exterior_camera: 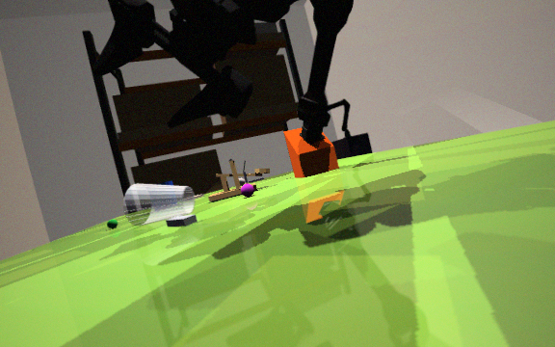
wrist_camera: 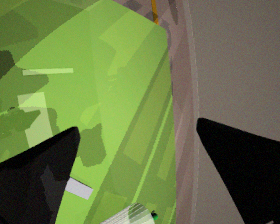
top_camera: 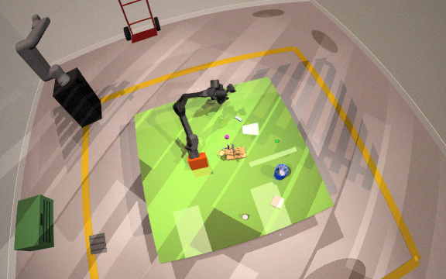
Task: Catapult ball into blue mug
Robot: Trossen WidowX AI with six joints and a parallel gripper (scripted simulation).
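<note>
A magenta ball (top_camera: pixel 227 136) (exterior_camera: pixel 247 190) lies on the green table top beside the wooden catapult (top_camera: pixel 241 153) (exterior_camera: pixel 224 196). The catapult's throwing arm has its cup end toward the robot's base side; whether the cup holds anything is too small to tell. The blue mug (top_camera: pixel 279 174) stands upright beyond the catapult's other end; only a sliver of the mug (exterior_camera: pixel 169 183) shows in the exterior view. My gripper (top_camera: pixel 228 95) (exterior_camera: pixel 134 98) (wrist_camera: pixel 139 128) is wide open and empty. It hangs high above the table, away from ball and catapult, which are both outside the wrist view.
A whitish, ribbed, see-through cylinder (top_camera: pixel 250 129) (exterior_camera: pixel 159 197) (wrist_camera: pixel 128 215) lies on its side, near a small grey block (top_camera: pixel 238 118) (exterior_camera: pixel 181 221) (wrist_camera: pixel 79 188) and a small green ball (top_camera: pixel 277 141) (exterior_camera: pixel 112 224) (wrist_camera: pixel 154 215). A pale block (top_camera: pixel 277 201) and a white round object (top_camera: pixel 245 217) lie farther off.
</note>
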